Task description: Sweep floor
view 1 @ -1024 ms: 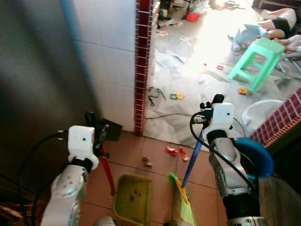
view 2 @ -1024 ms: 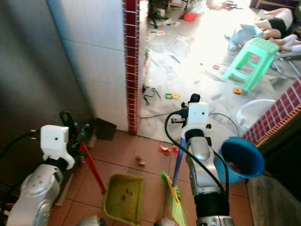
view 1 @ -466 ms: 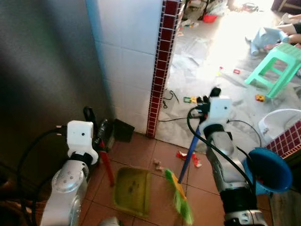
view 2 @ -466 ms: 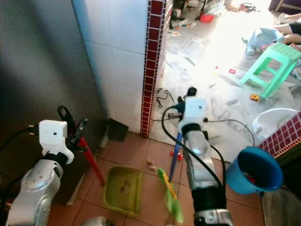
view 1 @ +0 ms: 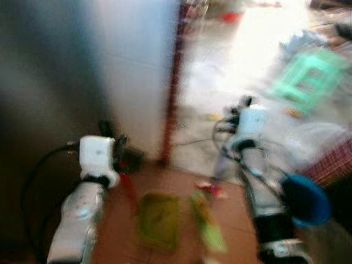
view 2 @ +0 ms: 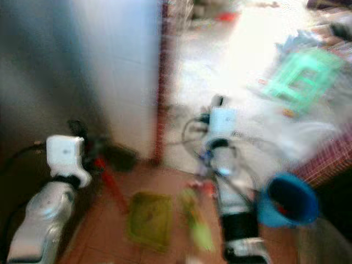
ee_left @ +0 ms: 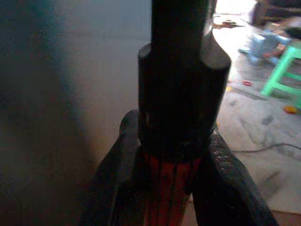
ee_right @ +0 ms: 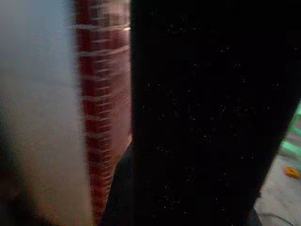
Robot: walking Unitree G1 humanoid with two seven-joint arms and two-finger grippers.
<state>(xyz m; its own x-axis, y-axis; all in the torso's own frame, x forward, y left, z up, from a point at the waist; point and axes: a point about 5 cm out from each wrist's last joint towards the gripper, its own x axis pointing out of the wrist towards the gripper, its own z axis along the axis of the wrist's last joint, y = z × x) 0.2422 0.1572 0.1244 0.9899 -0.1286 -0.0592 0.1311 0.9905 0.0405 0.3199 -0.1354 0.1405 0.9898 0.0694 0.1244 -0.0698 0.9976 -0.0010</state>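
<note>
On terracotta floor tiles (view 1: 176,190) beside a white-tiled wall (view 1: 137,71), left hand (ee_left: 171,188) grips the red dustpan handle (ee_left: 169,188); right hand grips the blue broom handle.

Blurred head stereo pair downward over floor (view 1: 181,187); wrist views close-up along fingers

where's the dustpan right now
In the blurred left eye view the yellow-green dustpan lies on the terracotta tile floor low in the middle, between the two arms, its red handle rising to the left gripper.

The whole scene has blurred with camera motion.
</note>
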